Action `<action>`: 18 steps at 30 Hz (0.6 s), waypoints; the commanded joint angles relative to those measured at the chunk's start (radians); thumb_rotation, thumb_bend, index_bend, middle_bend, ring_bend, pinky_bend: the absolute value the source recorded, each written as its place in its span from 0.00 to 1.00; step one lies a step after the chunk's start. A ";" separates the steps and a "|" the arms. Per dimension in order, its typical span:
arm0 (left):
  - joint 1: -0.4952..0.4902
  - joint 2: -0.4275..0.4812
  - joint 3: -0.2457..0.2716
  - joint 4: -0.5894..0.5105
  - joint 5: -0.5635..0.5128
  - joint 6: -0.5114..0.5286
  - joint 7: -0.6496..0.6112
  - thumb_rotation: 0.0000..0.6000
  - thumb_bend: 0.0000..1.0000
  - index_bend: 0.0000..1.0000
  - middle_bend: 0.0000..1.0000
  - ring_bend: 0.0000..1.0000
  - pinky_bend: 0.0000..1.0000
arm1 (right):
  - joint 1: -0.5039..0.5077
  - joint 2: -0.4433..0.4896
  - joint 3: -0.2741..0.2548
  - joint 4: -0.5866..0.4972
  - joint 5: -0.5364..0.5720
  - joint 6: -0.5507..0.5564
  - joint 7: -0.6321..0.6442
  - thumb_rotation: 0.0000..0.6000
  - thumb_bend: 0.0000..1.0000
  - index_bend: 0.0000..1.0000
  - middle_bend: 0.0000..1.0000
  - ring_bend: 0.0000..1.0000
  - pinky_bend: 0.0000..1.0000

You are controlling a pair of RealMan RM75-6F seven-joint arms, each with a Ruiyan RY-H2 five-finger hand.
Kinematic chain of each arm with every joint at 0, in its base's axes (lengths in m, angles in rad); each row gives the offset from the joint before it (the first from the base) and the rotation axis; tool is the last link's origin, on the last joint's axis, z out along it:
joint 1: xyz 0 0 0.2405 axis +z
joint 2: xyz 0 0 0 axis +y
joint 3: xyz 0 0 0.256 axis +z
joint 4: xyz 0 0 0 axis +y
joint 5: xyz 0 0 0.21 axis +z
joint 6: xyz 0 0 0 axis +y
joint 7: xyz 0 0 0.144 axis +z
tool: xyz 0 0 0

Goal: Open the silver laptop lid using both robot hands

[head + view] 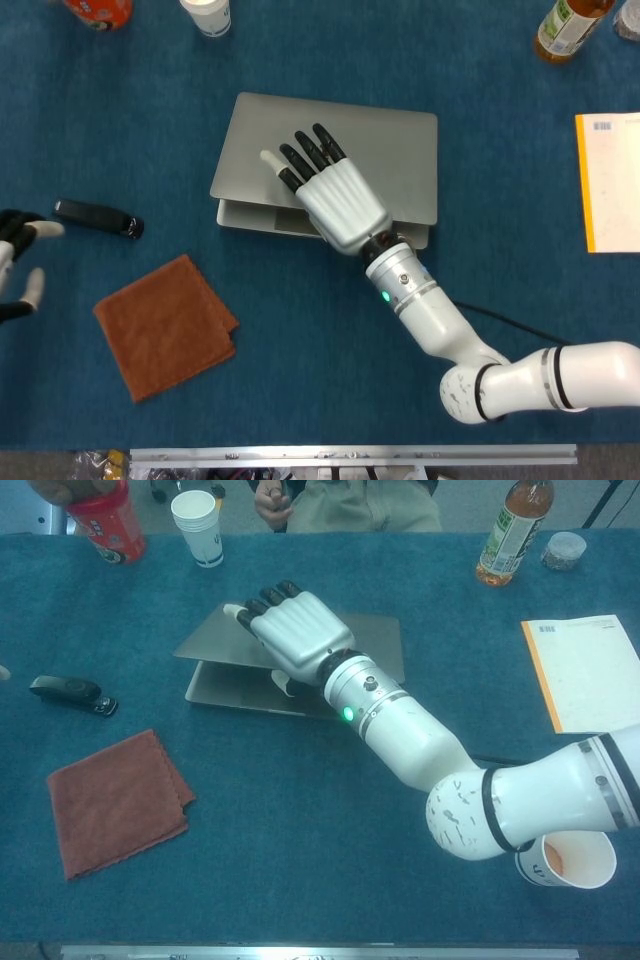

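Chest view, right hand (295, 630) gripping the silver laptop lid (375, 640), lifted partway, thumb beneath, left hand (15, 262) fingers spread at left edge in head view.

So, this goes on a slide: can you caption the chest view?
Right hand lifts the silver laptop lid partway off its base on a blue table.
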State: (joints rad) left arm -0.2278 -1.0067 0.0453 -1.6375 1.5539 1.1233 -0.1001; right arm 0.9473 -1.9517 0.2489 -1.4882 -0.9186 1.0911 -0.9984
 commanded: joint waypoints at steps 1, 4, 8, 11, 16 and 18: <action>-0.040 -0.001 0.017 0.009 0.058 -0.026 -0.016 0.70 0.55 0.23 0.16 0.12 0.13 | 0.004 0.004 0.002 -0.005 0.005 0.005 -0.005 1.00 0.38 0.05 0.13 0.00 0.05; -0.074 0.000 0.028 0.010 0.101 -0.053 -0.015 0.58 0.55 0.21 0.14 0.08 0.10 | 0.008 0.007 0.003 -0.008 0.009 0.012 -0.009 1.00 0.38 0.05 0.13 0.00 0.05; -0.124 0.008 0.040 -0.003 0.138 -0.107 0.007 0.43 0.55 0.19 0.09 0.02 0.05 | 0.013 0.011 0.002 -0.009 0.014 0.017 -0.013 1.00 0.38 0.05 0.13 0.00 0.05; -0.167 0.018 0.051 -0.021 0.155 -0.167 0.025 0.37 0.55 0.17 0.07 0.00 0.02 | 0.016 0.012 0.002 -0.007 0.020 0.019 -0.013 1.00 0.38 0.05 0.13 0.00 0.05; -0.234 0.018 0.057 -0.044 0.150 -0.265 0.055 0.33 0.55 0.14 0.02 0.00 0.00 | 0.021 0.013 0.001 -0.002 0.025 0.022 -0.009 1.00 0.38 0.05 0.13 0.00 0.05; -0.255 0.011 0.055 -0.049 0.148 -0.287 0.066 0.32 0.55 0.13 0.02 0.00 0.00 | 0.023 0.013 0.002 0.001 0.028 0.022 -0.007 1.00 0.38 0.05 0.13 0.00 0.05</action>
State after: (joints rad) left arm -0.4630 -0.9912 0.0994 -1.6771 1.7028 0.8566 -0.0477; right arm 0.9697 -1.9387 0.2506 -1.4877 -0.8910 1.1132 -1.0061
